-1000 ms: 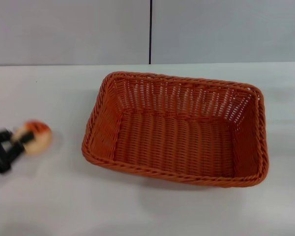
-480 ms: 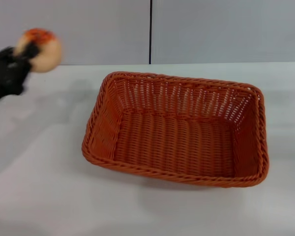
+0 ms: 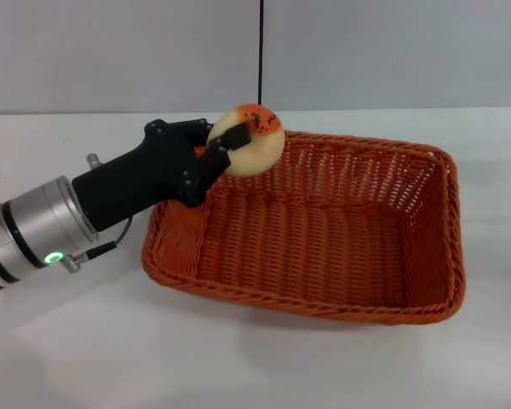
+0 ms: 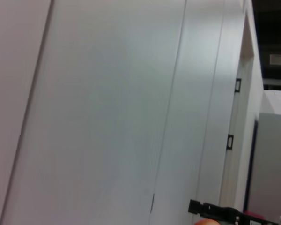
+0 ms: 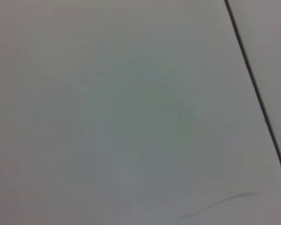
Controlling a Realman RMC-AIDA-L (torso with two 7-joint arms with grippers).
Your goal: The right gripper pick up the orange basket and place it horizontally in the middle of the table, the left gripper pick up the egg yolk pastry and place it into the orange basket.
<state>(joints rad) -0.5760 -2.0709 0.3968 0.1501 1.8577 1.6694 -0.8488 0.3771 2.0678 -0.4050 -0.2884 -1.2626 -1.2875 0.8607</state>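
The orange basket [image 3: 307, 226] lies flat on the white table [image 3: 85, 341], long side across, in the middle of the head view. My left gripper [image 3: 230, 145] reaches in from the left and is shut on the egg yolk pastry [image 3: 254, 145], a cream bun with an orange-red speckled top. The pastry hangs above the basket's far left corner, over the rim. A black finger [image 3: 228, 138] crosses its near side. The right gripper is out of view. The left wrist view shows a wall, a black finger and a bit of the pastry's orange top.
A grey panelled wall with a dark vertical seam [image 3: 261, 51] stands behind the table. The left arm's silver wrist section [image 3: 34, 230] with a green light hovers over the table's left side. The right wrist view shows only a plain grey surface.
The left gripper lifted the pastry from the table at the left, raised it high, then carried it right to hang over the basket's far left corner. The basket stayed put.
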